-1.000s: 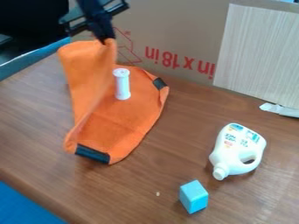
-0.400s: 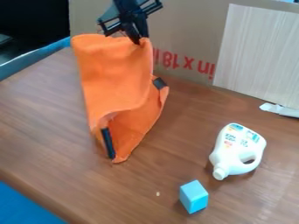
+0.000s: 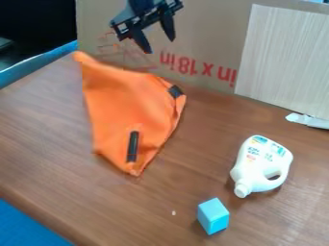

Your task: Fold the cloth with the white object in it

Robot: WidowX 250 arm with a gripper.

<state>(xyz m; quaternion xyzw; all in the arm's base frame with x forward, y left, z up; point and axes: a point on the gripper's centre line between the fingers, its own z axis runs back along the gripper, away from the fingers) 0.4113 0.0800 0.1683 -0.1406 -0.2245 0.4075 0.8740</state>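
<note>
With my claw (image 3: 155,44) spread and empty above the orange cloth (image 3: 128,108), the loosely lying fold could spring back and uncover the white object.

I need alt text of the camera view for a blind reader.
An orange cloth lies folded over on a wooden table; above it hangs a black gripper, open and empty. To the right are a white jug and a light-blue block.

Soft light brightens the table (image 3: 51,139), leaving small shadows (rather faint ones) beside the blue block (image 3: 213,216).
</note>
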